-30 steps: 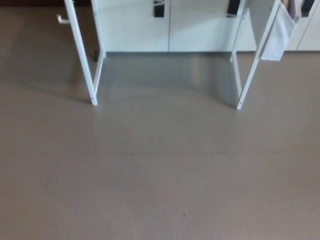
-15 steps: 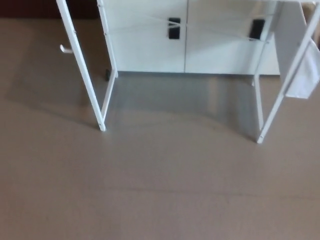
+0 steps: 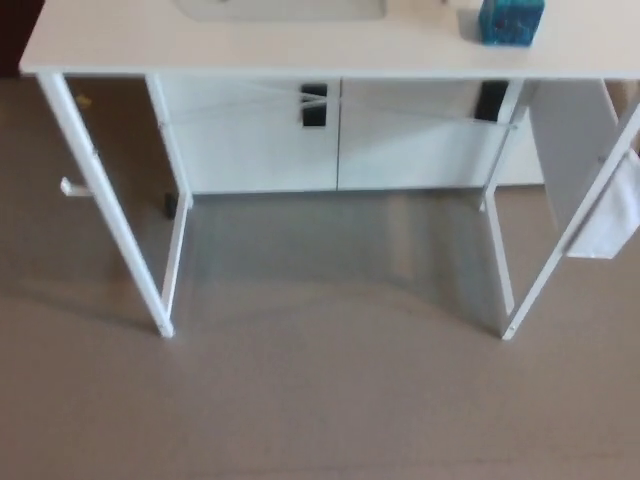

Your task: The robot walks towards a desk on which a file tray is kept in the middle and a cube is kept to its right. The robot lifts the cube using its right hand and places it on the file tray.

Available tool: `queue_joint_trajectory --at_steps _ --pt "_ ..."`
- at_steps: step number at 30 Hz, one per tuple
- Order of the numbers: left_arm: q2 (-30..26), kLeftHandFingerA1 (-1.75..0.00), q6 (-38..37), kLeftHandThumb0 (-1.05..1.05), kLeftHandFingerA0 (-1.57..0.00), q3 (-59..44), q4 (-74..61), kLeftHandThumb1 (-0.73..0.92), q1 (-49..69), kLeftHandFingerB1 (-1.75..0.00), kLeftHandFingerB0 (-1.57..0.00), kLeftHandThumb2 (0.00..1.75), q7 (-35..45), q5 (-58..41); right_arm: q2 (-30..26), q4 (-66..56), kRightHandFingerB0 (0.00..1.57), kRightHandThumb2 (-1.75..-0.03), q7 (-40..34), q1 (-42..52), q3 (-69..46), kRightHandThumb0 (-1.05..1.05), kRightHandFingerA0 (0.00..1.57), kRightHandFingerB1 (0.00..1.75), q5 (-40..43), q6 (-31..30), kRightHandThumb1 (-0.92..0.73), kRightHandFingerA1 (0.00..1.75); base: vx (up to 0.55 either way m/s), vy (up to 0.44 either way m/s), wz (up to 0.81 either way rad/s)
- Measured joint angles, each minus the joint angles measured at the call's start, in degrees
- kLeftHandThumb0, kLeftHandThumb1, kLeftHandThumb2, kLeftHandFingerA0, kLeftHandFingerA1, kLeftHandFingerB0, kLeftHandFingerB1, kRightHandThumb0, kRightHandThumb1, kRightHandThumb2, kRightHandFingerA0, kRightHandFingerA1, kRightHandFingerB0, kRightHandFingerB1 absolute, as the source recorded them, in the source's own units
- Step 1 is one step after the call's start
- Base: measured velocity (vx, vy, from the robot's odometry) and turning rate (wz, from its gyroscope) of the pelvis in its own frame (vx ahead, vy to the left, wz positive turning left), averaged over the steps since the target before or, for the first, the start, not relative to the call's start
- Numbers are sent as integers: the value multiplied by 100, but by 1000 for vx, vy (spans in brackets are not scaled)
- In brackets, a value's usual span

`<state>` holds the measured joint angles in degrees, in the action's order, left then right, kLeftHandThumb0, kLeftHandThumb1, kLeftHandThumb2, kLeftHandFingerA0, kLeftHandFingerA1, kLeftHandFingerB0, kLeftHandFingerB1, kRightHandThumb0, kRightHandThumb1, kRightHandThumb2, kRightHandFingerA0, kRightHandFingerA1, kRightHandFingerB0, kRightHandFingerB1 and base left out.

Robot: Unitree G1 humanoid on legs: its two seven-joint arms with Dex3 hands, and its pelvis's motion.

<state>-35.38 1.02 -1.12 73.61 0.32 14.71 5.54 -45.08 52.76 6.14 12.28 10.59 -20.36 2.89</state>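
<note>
Approaching the white flat-topped desk: walk in straight and stop squared to the file tray. The small teal-blue cube sits on the desktop right of it, apart. Both hands are out of frame, so I can't tell their state.

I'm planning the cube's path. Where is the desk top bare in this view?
Bare patches on the desk top: the wide left stretch beside the file tray, the strip along the front edge, and the gap between tray and cube. A narrower patch lies right of the cube. The back of the desk is cut off. Nothing looks crowded.
</note>
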Motion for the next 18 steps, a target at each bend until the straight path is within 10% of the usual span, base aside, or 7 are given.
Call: queue_joint_trajectory --at_steps 3,4,5,6,7,12,18 --pt "1 -85 4 -86 -2 -2 11 85 -12 -68 -9 76 -9 6 -1 15 10 -80 8 27 0 -74 27 38 -1 -9 -44 52 220 16 9" --pt "0 -69 6 -92 -8 -4 17 63 -10 -66 -17 115 -9 7 1 15 10 -80 12 30 1 -74 27 38 -1 -9 -44 52 216 -39 4" --pt "1 -82 10 -88 -13 -3 30 85 -2 -66 -7 74 -9 7 0 14 10 -80 14 32 0 -74 27 38 -1 -9 -44 52 174 -63 11" --pt "1 -67 12 -88 -6 -2 35 64 0 -63 -15 114 -9 8 1 14 10 -80 14 31 0 -74 27 38 -1 -9 -44 52 127 -103 10" --pt "0 -79 18 -86 -7 -2 52 86 3 -66 -11 75 -9 9 0 12 10 -80 19 21 -1 -74 27 38 -1 -11 -44 52 172 -146 19" --pt "57 -66 25 -85 -6 -2 43 62 -11 -62 -13 113 -20 17 -16 -3 10 -80 33 -73 -15 -74 27 38 -2 -19 -44 52 298 -178 1" --pt "79 -77 34 -81 -9 -26 38 83 -56 -65 -10 83 -10 13 -26 7 10 -80 36 -108 -18 -74 27 38 -2 -30 -44 52 154 -44 -4"
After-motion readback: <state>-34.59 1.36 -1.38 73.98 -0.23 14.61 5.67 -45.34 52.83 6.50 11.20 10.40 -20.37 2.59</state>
